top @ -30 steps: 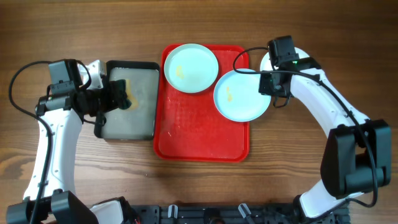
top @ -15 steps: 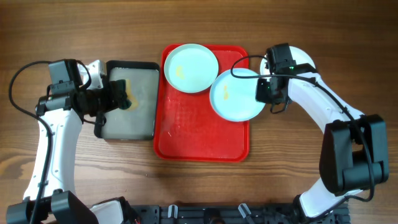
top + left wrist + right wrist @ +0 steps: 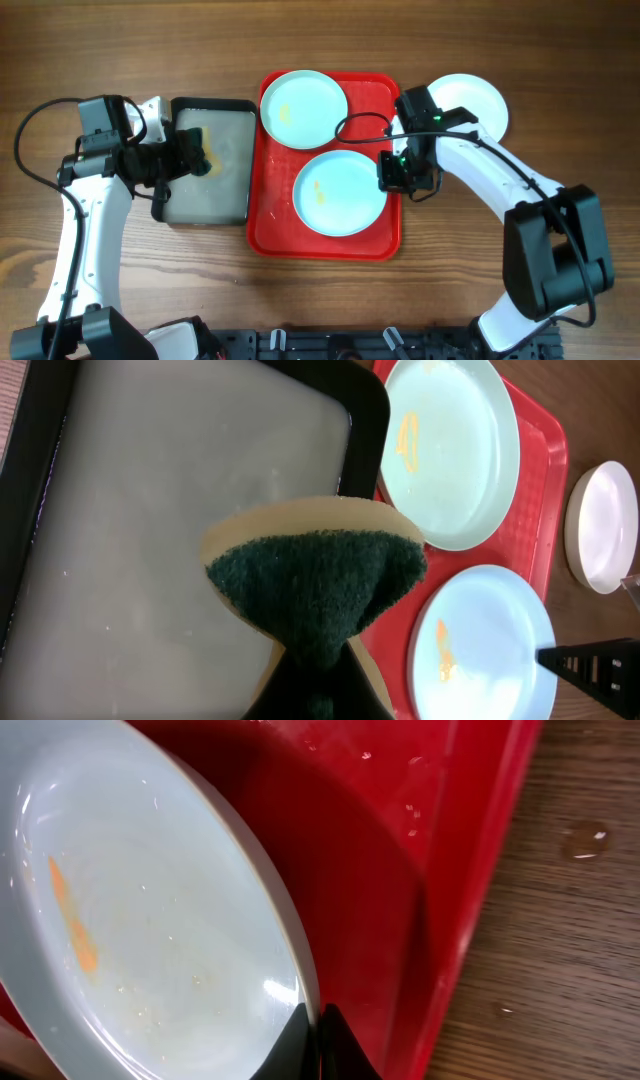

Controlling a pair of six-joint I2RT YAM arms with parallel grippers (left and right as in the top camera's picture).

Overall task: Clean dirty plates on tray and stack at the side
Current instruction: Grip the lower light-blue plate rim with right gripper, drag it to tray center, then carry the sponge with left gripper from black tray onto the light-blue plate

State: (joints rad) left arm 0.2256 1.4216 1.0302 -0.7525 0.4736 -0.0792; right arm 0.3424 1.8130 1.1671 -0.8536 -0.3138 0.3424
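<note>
Now: right fingers (image 3: 345, 1058) pinched shut on the rim of a smeared mint-blue plate (image 3: 340, 192), which sits within the near half of the red tray (image 3: 275, 220). A second mint plate (image 3: 304, 108) occupies the tray's far-left corner; a white plate (image 3: 478, 100) rests on the wood surface (image 3: 520, 40) just right of the tray. The left fingers (image 3: 310, 695) clamp a green-faced sponge (image 3: 315, 585) over the black tray (image 3: 228, 195).

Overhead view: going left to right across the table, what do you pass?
black tray → red tray → lower mint plate → right pincer, shut on that plate's rim → white plate on the wood. Left out: the left pincer with its sponge, over the black tray, and the upper plate.
</note>
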